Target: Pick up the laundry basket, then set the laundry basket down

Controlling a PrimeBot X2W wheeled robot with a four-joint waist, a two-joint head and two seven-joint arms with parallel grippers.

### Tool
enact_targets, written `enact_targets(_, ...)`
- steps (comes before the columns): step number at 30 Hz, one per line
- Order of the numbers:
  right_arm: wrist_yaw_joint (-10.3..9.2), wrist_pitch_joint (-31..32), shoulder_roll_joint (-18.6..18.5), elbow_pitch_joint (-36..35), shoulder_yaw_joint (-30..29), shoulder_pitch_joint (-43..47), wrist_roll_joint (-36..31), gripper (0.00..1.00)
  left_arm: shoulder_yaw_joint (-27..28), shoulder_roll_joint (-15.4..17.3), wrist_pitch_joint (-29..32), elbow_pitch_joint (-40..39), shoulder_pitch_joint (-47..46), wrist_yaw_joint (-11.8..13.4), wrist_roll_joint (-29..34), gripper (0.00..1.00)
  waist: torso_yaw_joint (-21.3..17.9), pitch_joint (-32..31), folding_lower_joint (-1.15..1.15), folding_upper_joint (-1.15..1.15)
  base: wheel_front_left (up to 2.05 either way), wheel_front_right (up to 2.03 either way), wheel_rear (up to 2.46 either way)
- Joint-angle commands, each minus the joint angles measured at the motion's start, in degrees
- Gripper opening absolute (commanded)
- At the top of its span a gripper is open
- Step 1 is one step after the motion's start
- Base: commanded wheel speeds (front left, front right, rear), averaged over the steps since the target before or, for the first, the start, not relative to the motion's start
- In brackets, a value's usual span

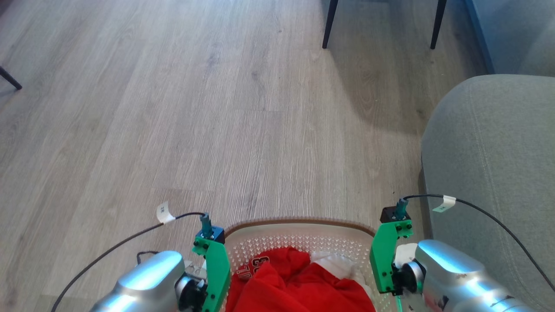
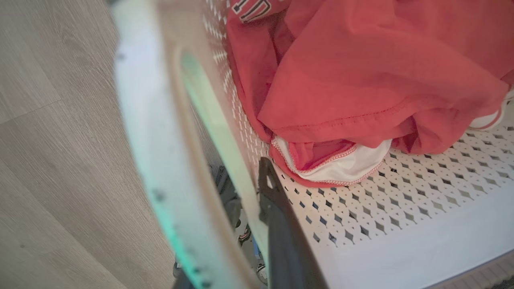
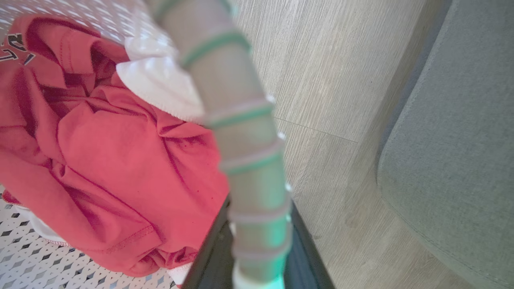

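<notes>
- The laundry basket (image 1: 303,242) sits at the bottom centre of the head view, between the two arms, with its brown rim (image 1: 299,222) curving across the far side.
- The left gripper (image 2: 245,180) is clamped on the basket's left side. One dark finger (image 2: 281,233) lies against the inside of the perforated wall, and the other shows outside it, through the handle opening.
- The right gripper (image 3: 259,249) is closed on the basket's right edge, which runs up between its two fingers, one on the clothes side and one on the floor side.
- A red garment (image 1: 299,281) with lettering fills most of the basket, and a white garment (image 1: 336,262) lies against it toward the right.
- The basket appears to be held clear of the wooden floor (image 1: 217,108), but its underside is hidden, so this is uncertain.
- A grey sofa (image 1: 490,173) stands just to the right of the basket.
- Two dark chair legs (image 1: 329,24) stand well beyond it, at the top of the head view.
</notes>
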Motion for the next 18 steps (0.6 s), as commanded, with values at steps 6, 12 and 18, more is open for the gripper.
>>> enact_targets(6,1.41,-0.7,2.17,-3.58,2.4,-2.92,1.07,0.0,0.19,-0.93,0.21,-3.22,-2.41,-1.03,0.97,0.0,-0.7,-0.37,0.01,-0.01,0.0,0.0,0.0)
enact_targets(12,1.41,-1.16,1.82,-3.29,3.6,-3.25,2.11,0.0,0.19,-1.1,-0.24,-2.59,-2.58,-1.03,0.84,0.0,-1.24,-0.31,0.01,-0.01,0.0,0.0,0.0)
enact_targets(18,1.41,-1.72,1.74,-2.89,4.49,-3.91,3.11,0.0,0.19,-1.46,-0.42,-2.12,-2.89,-1.03,0.75,0.0,-1.49,-0.14,0.01,-0.01,0.0,0.0,0.0)
